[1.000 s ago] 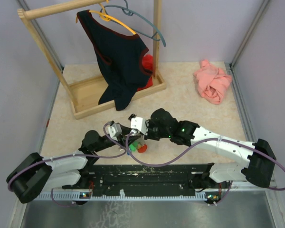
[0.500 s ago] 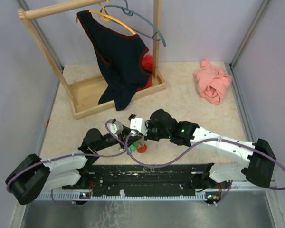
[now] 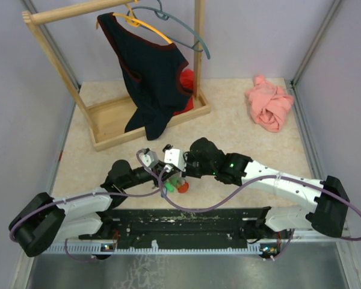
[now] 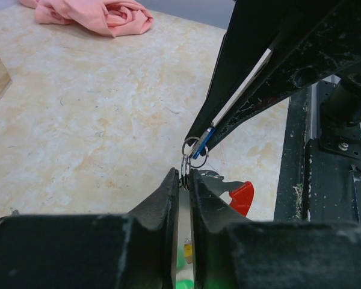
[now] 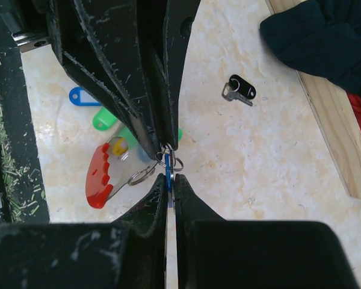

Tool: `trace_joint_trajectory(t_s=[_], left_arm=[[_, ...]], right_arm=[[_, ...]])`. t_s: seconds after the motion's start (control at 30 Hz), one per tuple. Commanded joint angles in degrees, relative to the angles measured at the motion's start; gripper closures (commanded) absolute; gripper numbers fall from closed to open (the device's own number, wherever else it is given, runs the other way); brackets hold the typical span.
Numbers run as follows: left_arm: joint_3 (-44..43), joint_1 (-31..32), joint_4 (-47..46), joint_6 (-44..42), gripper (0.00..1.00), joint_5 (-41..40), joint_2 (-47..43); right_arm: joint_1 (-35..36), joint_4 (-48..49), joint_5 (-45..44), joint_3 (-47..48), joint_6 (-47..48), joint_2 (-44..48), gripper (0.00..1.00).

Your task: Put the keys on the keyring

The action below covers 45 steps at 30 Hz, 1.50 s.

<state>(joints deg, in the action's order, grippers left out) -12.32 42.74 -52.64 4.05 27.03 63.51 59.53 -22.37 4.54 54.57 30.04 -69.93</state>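
My left gripper (image 4: 183, 171) is shut on a small metal keyring (image 4: 186, 162), held well above the table. My right gripper (image 5: 168, 179) is shut on a blue-headed key (image 5: 168, 168), and its tip meets the keyring (image 5: 172, 159) at my left fingertips. Whether the key is threaded on the ring I cannot tell. In the top view both grippers (image 3: 162, 170) (image 3: 175, 170) touch tip to tip near the table's front edge. A red-headed piece (image 5: 99, 174) with its own small ring hangs just below them.
A green tag (image 5: 102, 120) and a blue tag (image 5: 83, 95) lie near the front rail (image 3: 186, 220). A black-headed key (image 5: 239, 90) lies farther out. A wooden rack (image 3: 108, 117) with a dark shirt stands back left. A pink cloth (image 3: 269, 103) lies back right.
My left wrist has shifted slightly away from the front edge and to the right, closer to the right gripper. The right arm has barely moved.
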Motion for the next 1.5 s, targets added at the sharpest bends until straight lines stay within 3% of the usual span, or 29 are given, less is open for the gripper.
trace_joint_trajectory(t_s=[0.0,0.1,0.5,0.9,1.47], left_arm=[[-0.84,-0.03,1.76,-1.43,0.92,-0.61,-1.05],[-0.63,-0.03,1.84,-2.13,0.99,-1.16,-2.07],[1.42,-0.03,-1.64,-3.14,0.99,-1.69,-4.12],[3.36,-0.03,-7.39,-3.5,0.99,-0.26,-5.14],[6.67,-0.03,-12.34,-0.55,0.99,-5.82,-6.49]], right_arm=[[0.59,2.22,-1.42,3.04,0.54,1.87,1.0],[0.59,1.86,-2.55,2.4,0.45,2.42,1.0],[-0.02,-0.57,-7.14,-1.95,-1.85,3.33,1.0],[-1.1,-1.36,-4.11,-2.58,-2.92,1.77,1.0],[-3.18,-4.24,-1.87,-3.01,-5.84,-1.03,1.0]])
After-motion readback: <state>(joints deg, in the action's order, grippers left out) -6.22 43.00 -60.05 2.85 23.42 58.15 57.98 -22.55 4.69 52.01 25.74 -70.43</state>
